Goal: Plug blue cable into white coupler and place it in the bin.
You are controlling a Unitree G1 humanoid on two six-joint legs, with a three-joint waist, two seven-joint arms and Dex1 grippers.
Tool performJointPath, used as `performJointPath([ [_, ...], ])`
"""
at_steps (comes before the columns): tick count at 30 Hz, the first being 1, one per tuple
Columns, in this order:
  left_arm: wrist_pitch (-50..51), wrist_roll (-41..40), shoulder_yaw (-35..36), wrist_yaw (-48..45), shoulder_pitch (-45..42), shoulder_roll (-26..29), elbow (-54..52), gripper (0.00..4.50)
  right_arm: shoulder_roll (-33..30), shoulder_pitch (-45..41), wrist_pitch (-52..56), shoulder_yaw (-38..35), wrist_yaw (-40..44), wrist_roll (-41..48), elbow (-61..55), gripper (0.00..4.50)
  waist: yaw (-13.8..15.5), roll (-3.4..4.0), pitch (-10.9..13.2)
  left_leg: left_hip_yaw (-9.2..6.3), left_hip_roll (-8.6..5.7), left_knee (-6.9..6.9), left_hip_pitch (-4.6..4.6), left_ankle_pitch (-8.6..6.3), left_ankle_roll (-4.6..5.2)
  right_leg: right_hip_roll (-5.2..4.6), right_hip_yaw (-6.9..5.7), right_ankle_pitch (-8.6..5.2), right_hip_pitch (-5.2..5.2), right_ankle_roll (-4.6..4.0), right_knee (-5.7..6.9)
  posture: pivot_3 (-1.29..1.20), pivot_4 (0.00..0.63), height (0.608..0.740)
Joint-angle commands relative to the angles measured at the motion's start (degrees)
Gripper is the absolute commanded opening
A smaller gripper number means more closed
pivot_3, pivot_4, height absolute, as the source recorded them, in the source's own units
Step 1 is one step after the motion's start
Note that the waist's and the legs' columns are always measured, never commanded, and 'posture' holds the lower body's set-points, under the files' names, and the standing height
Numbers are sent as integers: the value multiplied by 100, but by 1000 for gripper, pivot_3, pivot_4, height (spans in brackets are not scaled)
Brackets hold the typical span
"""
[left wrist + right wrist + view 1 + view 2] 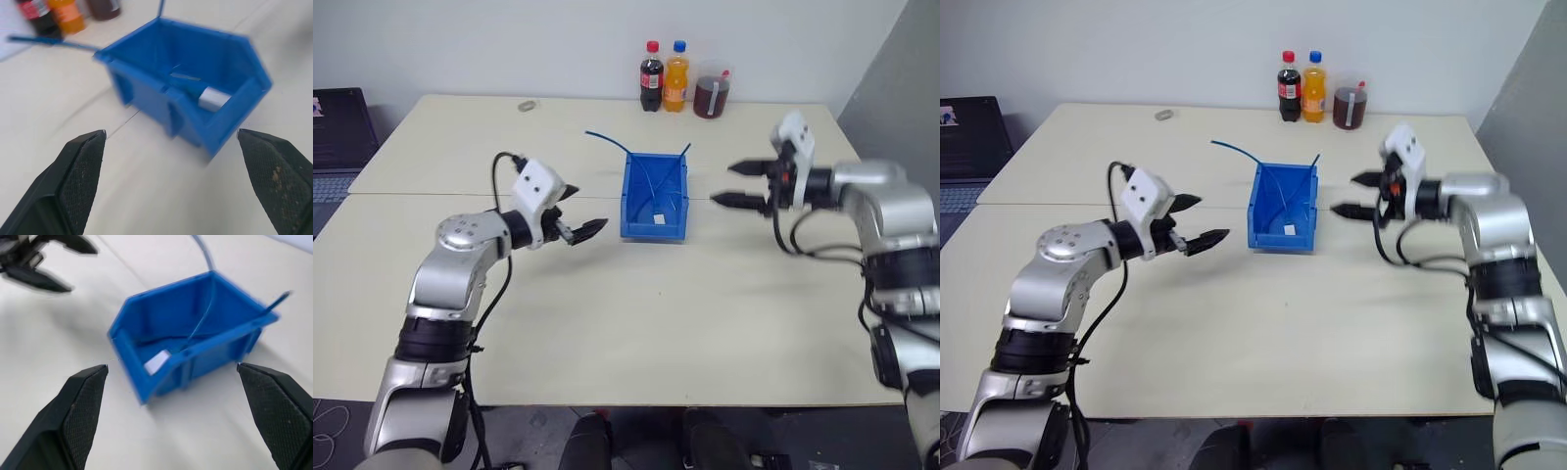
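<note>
The blue bin (655,230) stands mid-table. Inside it lies the white coupler (658,218) with the thin blue cable (651,181) running from it; the cable's ends stick out over the bin's far rim, one toward the far left (604,137), one at the far right corner (684,150). My left gripper (578,214) hovers open to the left of the bin, nothing between its fingers. My right gripper (739,184) hovers open to the bin's right, also empty. The wrist views show the coupler (213,99) (156,363) on the bin floor.
Two soda bottles (651,77) (676,76) and a cup of dark drink (711,93) stand at the table's far edge. A small roll of tape (527,105) lies far left. A laptop (337,132) sits off the table's left side.
</note>
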Motion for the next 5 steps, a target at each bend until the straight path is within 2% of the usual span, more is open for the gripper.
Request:
performJointPath([
  [1,-98,49,366,170,276,242,-357,4500,-35,710,-49,-574,-450,333,-1464,4490,-2,1,1,-1,-1,-2,0,0,0,0,0,0,0,0,-2,0,150,740],
  [3,-42,-207,613,69,406,299,-292,4500,3,1385,-240,-575,-673,208,-1948,4490,15,1,1,-4,-2,12,0,0,0,0,-2,2,3,6,5,0,150,740],
  [5,-24,-389,677,-98,443,335,-255,4500,42,1623,-347,-540,-819,155,-2067,4490,23,0,1,-9,-2,22,11,1,0,1,-6,3,15,14,16,0,150,740],
])
